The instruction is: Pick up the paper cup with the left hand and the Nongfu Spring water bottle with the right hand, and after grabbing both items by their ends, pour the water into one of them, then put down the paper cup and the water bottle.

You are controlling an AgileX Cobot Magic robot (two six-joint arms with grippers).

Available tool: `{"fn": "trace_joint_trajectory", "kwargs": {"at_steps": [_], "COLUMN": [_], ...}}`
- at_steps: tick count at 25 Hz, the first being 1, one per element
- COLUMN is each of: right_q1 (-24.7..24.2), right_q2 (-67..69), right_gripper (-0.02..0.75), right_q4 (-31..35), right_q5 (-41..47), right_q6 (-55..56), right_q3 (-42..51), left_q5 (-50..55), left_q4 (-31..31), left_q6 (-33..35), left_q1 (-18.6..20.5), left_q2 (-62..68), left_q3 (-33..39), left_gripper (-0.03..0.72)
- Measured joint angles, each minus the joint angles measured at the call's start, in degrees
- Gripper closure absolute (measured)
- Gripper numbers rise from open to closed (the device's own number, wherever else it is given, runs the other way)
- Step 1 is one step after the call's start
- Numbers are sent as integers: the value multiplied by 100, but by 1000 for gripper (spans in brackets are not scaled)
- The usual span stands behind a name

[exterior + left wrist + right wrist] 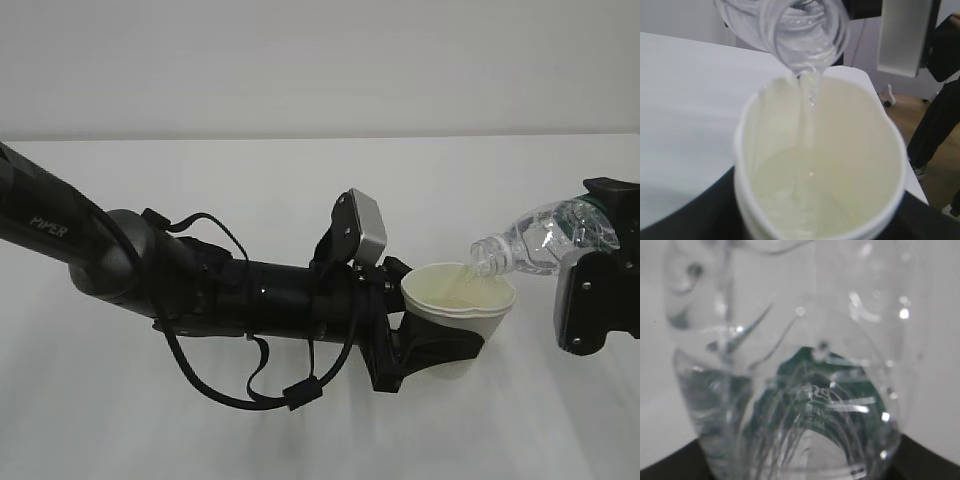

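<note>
Gripping the paper cup [462, 300] near its base, the left hand's fingers [425, 352] are clamped around it and hold it upright above the white surface [300, 200]. The right hand's fingers [583, 312] are clamped on the rear end of the water bottle [535, 238], which is tilted with its open neck just over the cup's far rim. A thin stream of water [807, 120] falls into the cup, which is partly filled.
</note>
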Motion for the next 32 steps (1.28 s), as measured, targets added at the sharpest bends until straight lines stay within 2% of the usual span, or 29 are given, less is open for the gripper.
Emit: {"fn": "trace_joint_trajectory", "kwargs": {"at_steps": [32], "right_q1": [0], "right_q2": [0], "right_gripper": [333], "right_q4": [0], "right_q5": [0], "right_q6": [-119], "right_q3": [-4], "left_q5": [20], "left_q4": [10], "left_q6": [0], "left_q1": [0], "left_q2": [0], "left_q3": [0], "left_gripper": [242]}}
